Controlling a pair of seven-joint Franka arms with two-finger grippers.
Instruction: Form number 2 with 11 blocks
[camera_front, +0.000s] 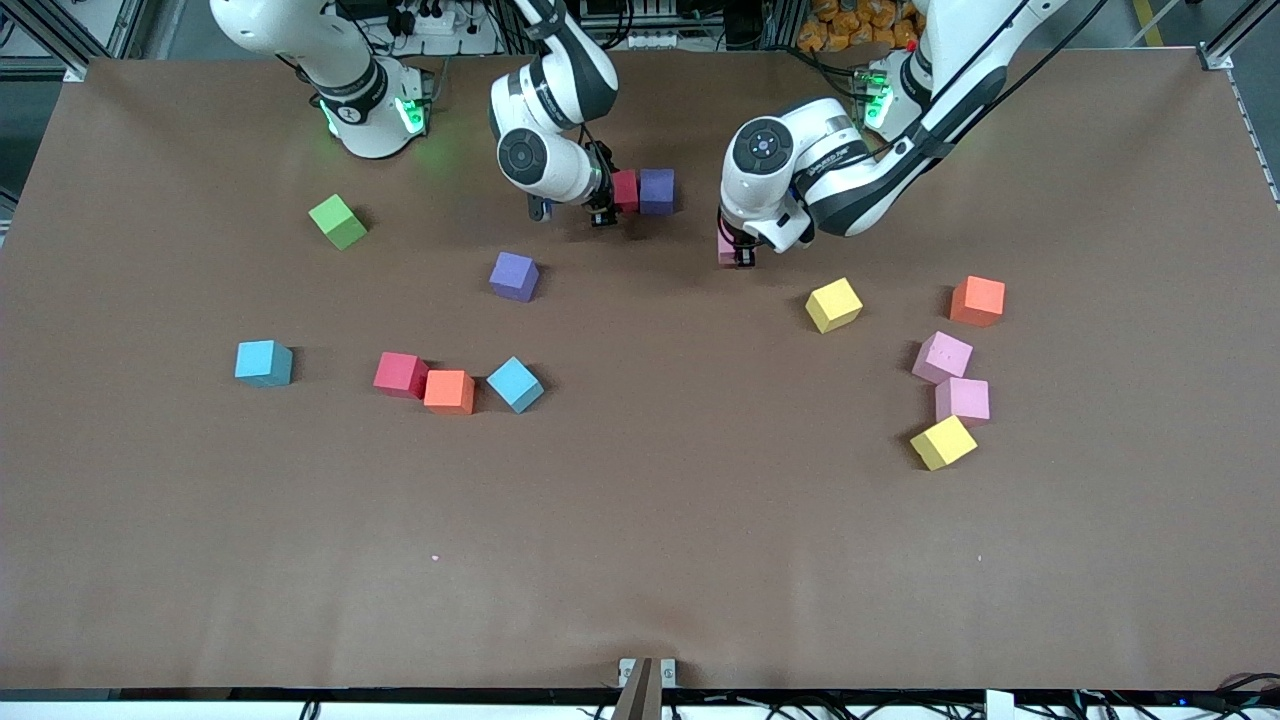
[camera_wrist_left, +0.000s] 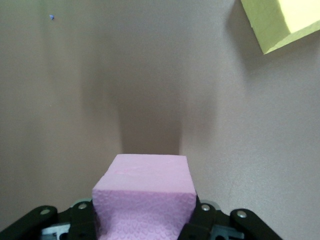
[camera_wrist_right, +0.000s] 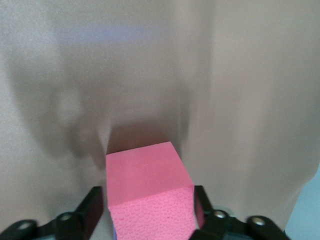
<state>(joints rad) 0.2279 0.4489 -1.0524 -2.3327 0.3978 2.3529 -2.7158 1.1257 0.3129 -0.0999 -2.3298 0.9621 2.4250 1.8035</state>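
My right gripper (camera_front: 606, 208) (camera_wrist_right: 150, 215) is opening around a red block (camera_front: 626, 190) (camera_wrist_right: 145, 175), which sits right beside a purple block (camera_front: 657, 190) near the robots' bases. My left gripper (camera_front: 738, 252) (camera_wrist_left: 144, 220) is shut on a pink block (camera_front: 725, 245) (camera_wrist_left: 147, 185), low over the table toward the left arm's end from the purple block. I cannot tell whether either gripper's block rests on the table. A yellow block (camera_front: 833, 305) (camera_wrist_left: 285, 22) lies nearer the front camera than the left gripper.
Toward the left arm's end lie an orange block (camera_front: 978, 301), two pink blocks (camera_front: 942, 357) (camera_front: 963, 400) and a yellow block (camera_front: 943, 442). Toward the right arm's end lie a purple block (camera_front: 514, 276), two light blue blocks (camera_front: 264, 363) (camera_front: 515, 384), a red block (camera_front: 401, 374), an orange block (camera_front: 449, 391) and a lime-green cube (camera_front: 338, 221).
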